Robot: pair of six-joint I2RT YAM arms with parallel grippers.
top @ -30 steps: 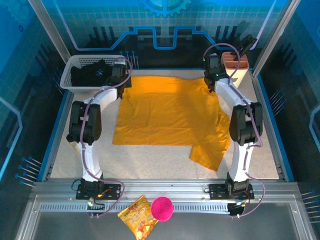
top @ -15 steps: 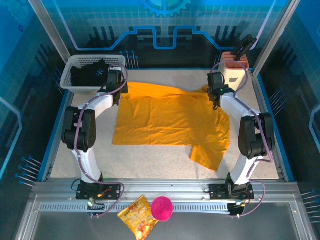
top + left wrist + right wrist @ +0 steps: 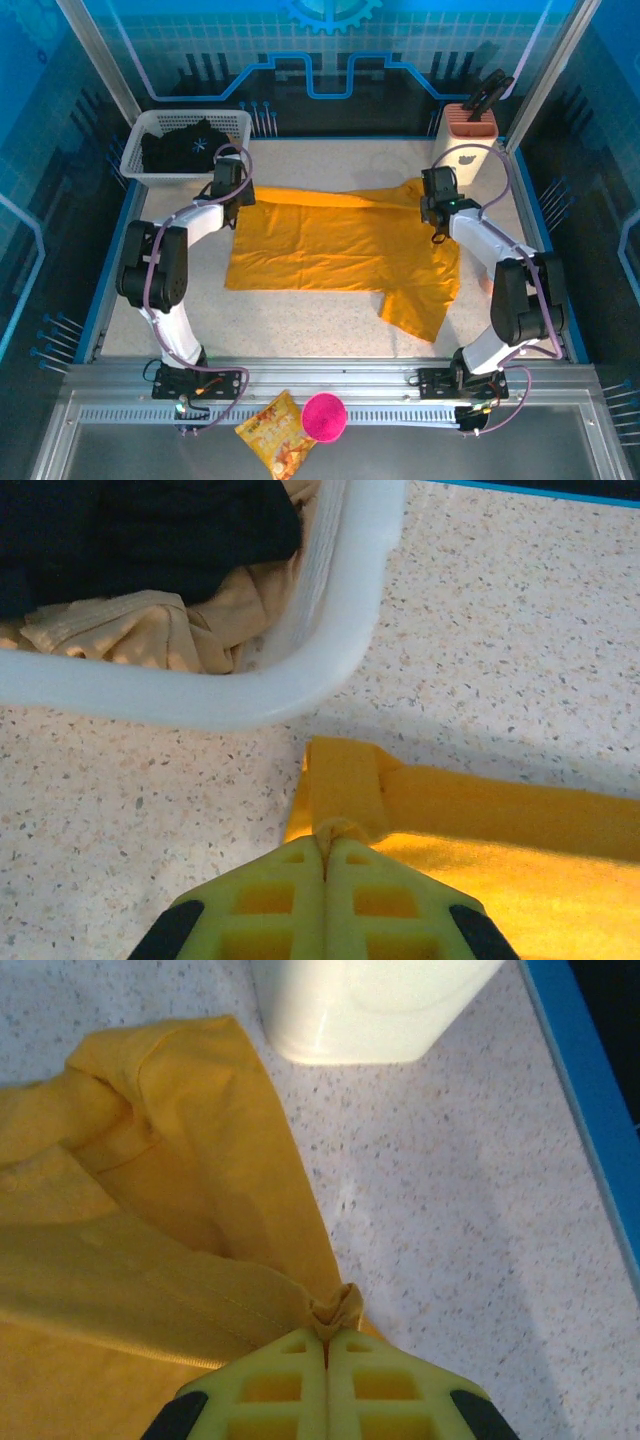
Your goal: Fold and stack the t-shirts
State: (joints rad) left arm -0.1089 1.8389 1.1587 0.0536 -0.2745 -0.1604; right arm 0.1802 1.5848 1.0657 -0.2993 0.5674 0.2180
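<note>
A large mustard-orange t-shirt (image 3: 340, 245) lies spread across the middle of a speckled table (image 3: 300, 325), with one sleeve pointing toward the near right. Two robot arms hold its far edge, one at each corner.

The left gripper (image 3: 237, 196) is at the far left corner. In the left wrist view, its yellow fingers (image 3: 280, 880) are pressed together, pinching a fold of the orange cloth. Just beyond it sits a white basket (image 3: 135, 165), which holds a black t-shirt (image 3: 178, 150) with a small light blue starburst print (image 3: 200, 146). The left wrist view also shows tan cloth (image 3: 130, 630) in the basket.

The right gripper (image 3: 438, 214) is at the far right corner. In the right wrist view, it is clamped on a small bunch of the shirt's hem. A white container (image 3: 468, 145) stands just beyond it.

On the metal rail at the near edge lie a yellow-orange snack bag (image 3: 275, 437) and a pink ball (image 3: 324, 416). The printing on the bag is too small to read.
</note>
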